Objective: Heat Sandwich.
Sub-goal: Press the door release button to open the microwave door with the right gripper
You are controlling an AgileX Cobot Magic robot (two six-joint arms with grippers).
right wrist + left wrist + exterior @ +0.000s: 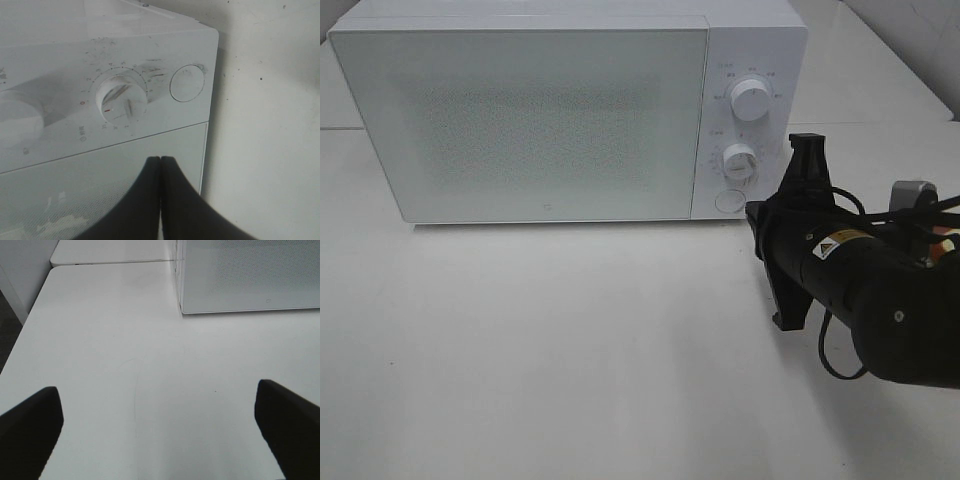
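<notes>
The white microwave (pixel 550 110) stands at the back of the table with its door closed. The sandwich is partly in view behind my right arm. My right gripper (pixel 756 214) is shut and empty, turned on its side, its tip just right of the round door button (pixel 728 201) below the lower knob (pixel 740 161). In the right wrist view the shut fingertips (pixel 161 165) point at the door's edge beneath the lower knob (pixel 122 97) and the button (pixel 187 83). My left gripper (pixel 160 435) is open and empty above the bare table, out of the exterior high view.
The upper knob (pixel 750 98) sits on the control panel. The white table (pixel 570 350) spreads in front of the microwave. The left wrist view shows the microwave's corner (pixel 250 275) and the table's edge (pixel 30 325). A cable (pixel 835 365) loops under the right arm.
</notes>
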